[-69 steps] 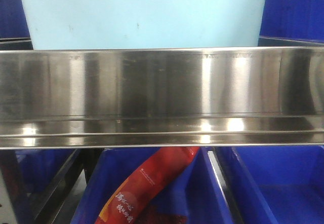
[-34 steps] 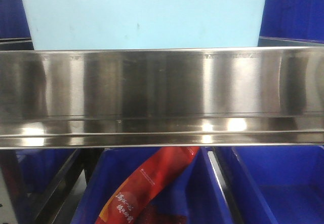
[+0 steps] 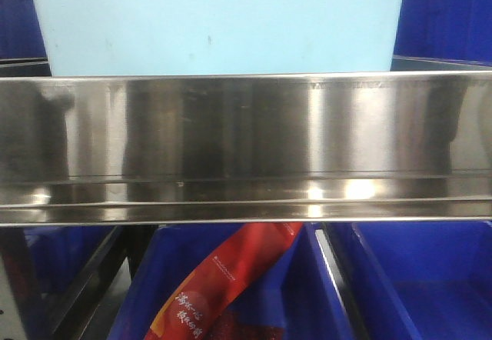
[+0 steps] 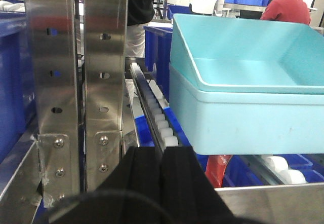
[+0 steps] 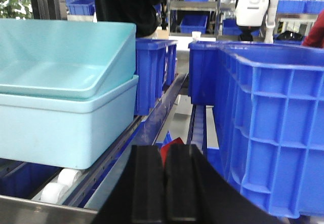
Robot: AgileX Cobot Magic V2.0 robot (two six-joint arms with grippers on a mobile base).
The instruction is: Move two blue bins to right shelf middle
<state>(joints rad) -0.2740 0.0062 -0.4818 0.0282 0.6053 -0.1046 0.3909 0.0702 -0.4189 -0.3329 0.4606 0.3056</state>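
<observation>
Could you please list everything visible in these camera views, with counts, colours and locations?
Light blue bins: two, nested, on the roller shelf above the steel rail.
Dark blue crates: several, right of the light bins and on the level below.
Red packet: one, in a lower blue crate.
Steel shelf rail: one, silver, across the front view.
Steel uprights: two, silver, left.
White rollers: at least two rows, under and beside the bins.
People: at least two, red and black tops, background.
Left claw: black, shut.
Right claw: black, shut.
</observation>
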